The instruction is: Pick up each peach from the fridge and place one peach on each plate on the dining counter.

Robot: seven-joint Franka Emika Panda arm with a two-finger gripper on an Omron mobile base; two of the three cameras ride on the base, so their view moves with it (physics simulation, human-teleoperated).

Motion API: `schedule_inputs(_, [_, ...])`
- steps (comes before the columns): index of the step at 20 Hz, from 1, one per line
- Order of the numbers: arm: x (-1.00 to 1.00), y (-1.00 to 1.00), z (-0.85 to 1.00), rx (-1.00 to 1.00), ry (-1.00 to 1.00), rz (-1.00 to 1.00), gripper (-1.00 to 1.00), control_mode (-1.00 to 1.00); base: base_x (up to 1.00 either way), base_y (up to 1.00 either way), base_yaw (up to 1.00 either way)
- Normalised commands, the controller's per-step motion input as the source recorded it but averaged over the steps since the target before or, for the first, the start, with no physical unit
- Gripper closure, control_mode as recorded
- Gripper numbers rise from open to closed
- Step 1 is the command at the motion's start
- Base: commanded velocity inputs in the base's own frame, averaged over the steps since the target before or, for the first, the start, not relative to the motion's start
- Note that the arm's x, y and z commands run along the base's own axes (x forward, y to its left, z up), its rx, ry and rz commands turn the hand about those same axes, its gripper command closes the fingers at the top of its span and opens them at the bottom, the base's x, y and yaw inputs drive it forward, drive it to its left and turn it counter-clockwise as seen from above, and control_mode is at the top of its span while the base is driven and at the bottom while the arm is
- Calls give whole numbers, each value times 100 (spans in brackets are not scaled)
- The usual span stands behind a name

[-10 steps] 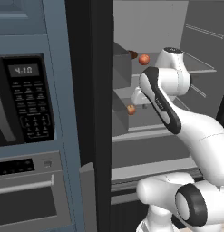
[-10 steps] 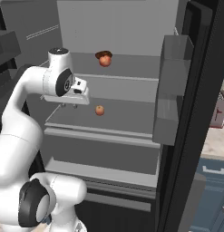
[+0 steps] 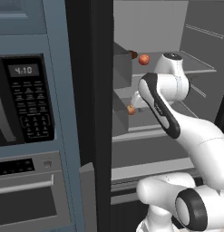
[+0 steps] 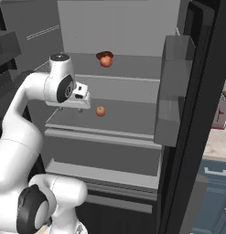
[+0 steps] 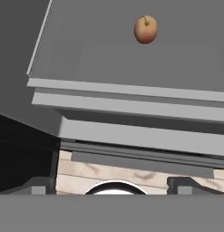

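The fridge stands open. One peach sits on the upper shelf in front of a brown food item; it also appears as the upper peach. A second peach lies on the middle shelf, seen too as the lower peach and in the hand view as the peach. My gripper hangs just left of this second peach, over the shelf's front part, pointing down. It is open and empty. The plates and the dining counter are out of view.
The open fridge door with boxy bins stands to the right. A black microwave and an oven sit left of the fridge. The shelf's front lip lies under the hand, with drawers below it.
The hand has dipped slightly lower beside the middle-shelf peach. Both peaches lie where they were.
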Motion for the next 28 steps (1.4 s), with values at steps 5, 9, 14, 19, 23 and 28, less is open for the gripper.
schedule_inputs(5, [2, -7, -36, 1, -2, 0, -100, -100, 0, 0, 0])
schedule_inputs(9, [30, -7, -26, 0, 0, 0, -100, -100, 0, 0, 0])
schedule_inputs(14, [57, -5, -16, 0, -1, 0, -100, -100, 0, 0, 0])
schedule_inputs(19, [68, -10, -15, 0, 0, 0, -100, -100, 0, 0, 0])
schedule_inputs(23, [51, -6, -24, 0, 0, 0, -100, -100, 0, 0, 0])
schedule_inputs(28, [52, -2, -35, 0, 0, 0, -100, -100, 0, 0, 0])
